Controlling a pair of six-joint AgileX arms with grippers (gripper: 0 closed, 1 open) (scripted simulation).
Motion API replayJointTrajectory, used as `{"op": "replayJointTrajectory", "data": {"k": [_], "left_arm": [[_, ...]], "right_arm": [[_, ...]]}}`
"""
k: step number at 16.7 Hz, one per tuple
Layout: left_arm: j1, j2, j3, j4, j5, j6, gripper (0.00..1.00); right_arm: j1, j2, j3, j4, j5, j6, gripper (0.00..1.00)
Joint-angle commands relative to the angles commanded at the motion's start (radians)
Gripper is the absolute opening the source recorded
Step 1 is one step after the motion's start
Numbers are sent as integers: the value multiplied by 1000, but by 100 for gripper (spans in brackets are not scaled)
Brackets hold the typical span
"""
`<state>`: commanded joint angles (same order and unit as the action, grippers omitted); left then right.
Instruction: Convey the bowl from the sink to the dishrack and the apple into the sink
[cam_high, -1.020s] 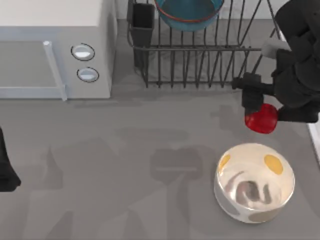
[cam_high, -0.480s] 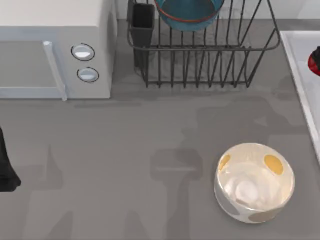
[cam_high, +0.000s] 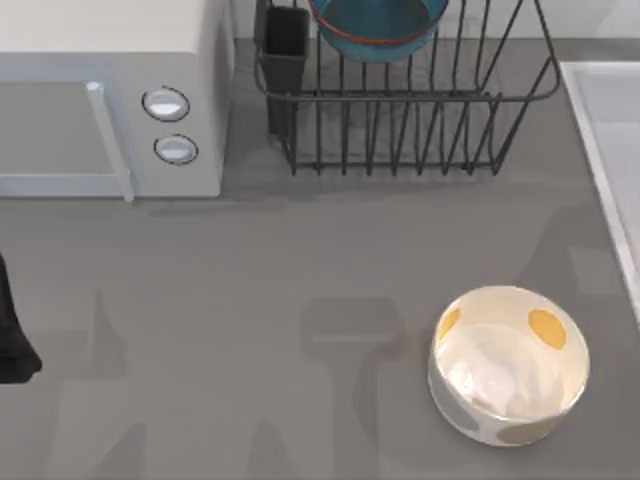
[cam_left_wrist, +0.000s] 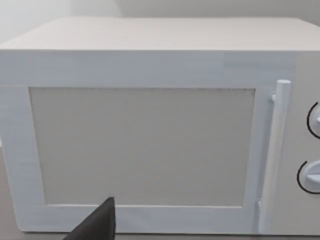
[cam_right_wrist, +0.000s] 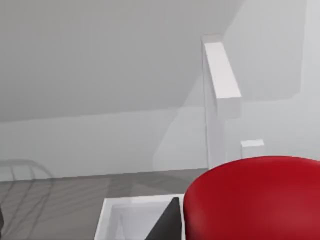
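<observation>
while the apple looms large and red close before the right wrist camera, with a corner of the sink just beyond it, i judge the right hand is carrying it, though i cannot tell how the fingers sit on it. the apple looks small, glossy, rigid and light; a rounded blocky shape like that could slip, so a grip across its widest middle seems best. the bowl already rests in the dishrack, beside the black utensil cup. the sink rim lies just right of the dishrack. nearer than the dishrack on the desk stands a spotted cream bowl, well apart from it and not in the way. left of the dishrack is the microwave; the left arm sits parked in front of that, its hand facing the microwave door, grip state unclear.
</observation>
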<state>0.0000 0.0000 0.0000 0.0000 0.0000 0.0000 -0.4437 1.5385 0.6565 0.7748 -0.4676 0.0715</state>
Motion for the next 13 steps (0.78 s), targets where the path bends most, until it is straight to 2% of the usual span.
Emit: {"op": "replayJointTrajectory", "data": {"k": [4,10,13], "left_arm": [[0,0,0,0,0,0,100],[0,0,0,0,0,0,100],[0,0,0,0,0,0,100]], "right_arm": [[-79,-44,-58,126,-33,-51,0],[-79,-39,-57,131,-32,-51,0],[-82,29,-64,200,-33,-51,0]]}}
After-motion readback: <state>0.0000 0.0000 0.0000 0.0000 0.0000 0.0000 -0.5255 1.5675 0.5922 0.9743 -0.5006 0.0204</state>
